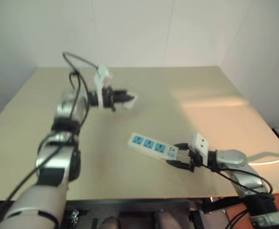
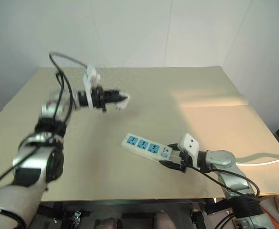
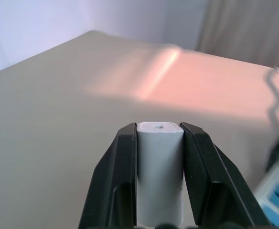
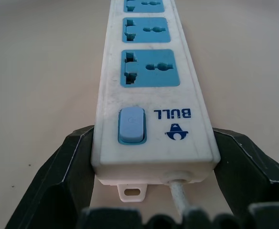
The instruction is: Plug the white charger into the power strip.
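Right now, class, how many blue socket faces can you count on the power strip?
3, in one row along the power strip held in my right gripper: one next to the blue switch, one in the middle, one at the far end. None appears hidden.

A flat, pale beige rectangular tabletop fills the scene. Plain white walls rise behind its far edge.
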You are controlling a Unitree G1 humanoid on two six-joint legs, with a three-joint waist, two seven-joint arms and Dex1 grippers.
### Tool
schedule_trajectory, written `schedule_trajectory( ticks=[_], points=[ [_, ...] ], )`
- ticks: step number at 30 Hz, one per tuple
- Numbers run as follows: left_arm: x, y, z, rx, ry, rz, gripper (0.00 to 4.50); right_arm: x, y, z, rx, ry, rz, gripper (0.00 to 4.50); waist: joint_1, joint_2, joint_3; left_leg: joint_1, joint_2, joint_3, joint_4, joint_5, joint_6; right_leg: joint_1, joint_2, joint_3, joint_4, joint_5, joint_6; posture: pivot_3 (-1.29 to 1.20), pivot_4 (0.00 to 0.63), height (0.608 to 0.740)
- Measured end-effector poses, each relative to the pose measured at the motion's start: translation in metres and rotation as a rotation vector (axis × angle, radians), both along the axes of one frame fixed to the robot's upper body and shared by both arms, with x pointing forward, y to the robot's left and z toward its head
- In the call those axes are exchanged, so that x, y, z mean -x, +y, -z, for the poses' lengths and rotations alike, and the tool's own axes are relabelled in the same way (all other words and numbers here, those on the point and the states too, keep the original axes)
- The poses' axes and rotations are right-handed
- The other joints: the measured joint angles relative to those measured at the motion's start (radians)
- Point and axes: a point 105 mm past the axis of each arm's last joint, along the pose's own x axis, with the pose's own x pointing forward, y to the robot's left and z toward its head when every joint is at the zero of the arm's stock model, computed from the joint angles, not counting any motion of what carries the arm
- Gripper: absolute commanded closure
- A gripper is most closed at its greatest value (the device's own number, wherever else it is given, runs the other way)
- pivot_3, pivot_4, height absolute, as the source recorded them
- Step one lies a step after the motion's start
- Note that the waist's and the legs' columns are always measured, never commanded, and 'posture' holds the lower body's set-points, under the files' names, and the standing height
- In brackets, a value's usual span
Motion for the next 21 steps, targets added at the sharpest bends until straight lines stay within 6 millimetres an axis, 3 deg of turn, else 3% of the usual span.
schedule_trajectory(
  ticks=[2,6,9,21],
  points=[
    [0.015,0.0,0.01,0.038,0.003,0.061,3.51,0.001,0.003,0.0,-0.001,-0.006,-0.022,1.05,0.003,-0.001,0.0,-0.001,0.0,-0.001,0.001,0.0,0.0,0.0,0.0,0.0,0.001,0.0,0.0,0.0,0.15,0.74],
    [0.041,0.003,-0.012,0.204,-0.107,0.163,3.51,0.002,0.012,-0.003,-0.001,-0.035,-0.09,1.05,0.011,-0.001,0.0,0.0,0.0,-0.001,0.002,0.0,0.0,0.002,-0.001,-0.001,-0.001,0.0,0.0,0.0,0.15,0.74],
    [0.058,0.005,-0.016,0.287,-0.109,0.251,3.51,-0.002,0.021,-0.001,0.018,-0.044,-0.138,1.05,0.008,-0.001,0.0,0.002,0.0,-0.001,0.002,0.0,0.0,0.003,-0.001,-0.001,0.0,0.0,0.0,0.0,0.15,0.74],
    [0.084,0.003,0.011,0.266,-0.008,0.416,3.51,-0.013,0.048,0.002,0.026,-0.052,-0.272,1.05,0.0,-0.001,0.0,0.003,0.001,-0.001,0.001,0.0,0.0,0.004,0.0,0.0,0.0,0.0,-0.001,0.0,0.15,0.74]
  ],
)
